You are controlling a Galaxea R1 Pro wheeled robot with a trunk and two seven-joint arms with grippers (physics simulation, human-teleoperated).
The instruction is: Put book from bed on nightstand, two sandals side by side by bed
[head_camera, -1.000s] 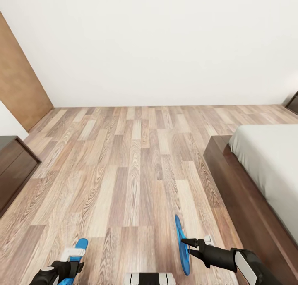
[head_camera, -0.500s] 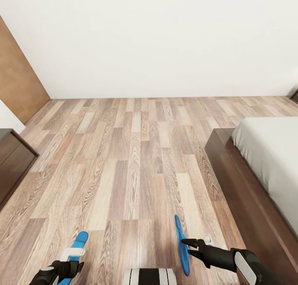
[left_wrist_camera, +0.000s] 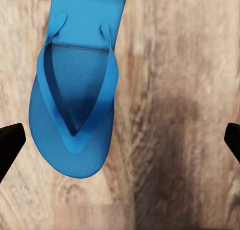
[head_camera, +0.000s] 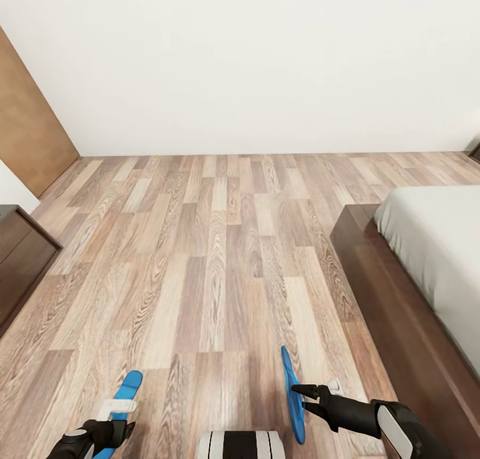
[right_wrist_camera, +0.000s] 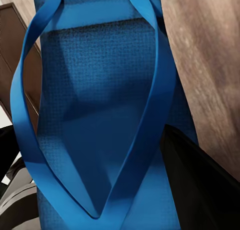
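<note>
One blue sandal [head_camera: 291,386] hangs on edge above the floor, with my right gripper [head_camera: 301,399] shut on it. In the right wrist view that sandal [right_wrist_camera: 100,104] is very close, and a black finger [right_wrist_camera: 200,185] presses its side. The other blue sandal [head_camera: 128,386] lies flat on the wood floor at the lower left, straps up. My left gripper [head_camera: 123,429] hovers over it, open. In the left wrist view this sandal [left_wrist_camera: 75,104] sits between the wide-spread fingers of the left gripper [left_wrist_camera: 120,140], nearer the left one, untouched. The bed [head_camera: 373,292] with its pale mattress [head_camera: 433,246] runs along the right. The book is out of view.
A low dark-wood cabinet [head_camera: 20,259] stands at the left edge. A brown door [head_camera: 30,132] is set in the left wall. A white wall [head_camera: 253,66] closes the far end. Wood-plank floor [head_camera: 213,246] stretches open between cabinet and bed.
The whole view has shifted a little: the far wall's base sits higher and the cabinet further left, so the camera moved. Both grippers and sandals hold the same pose.
</note>
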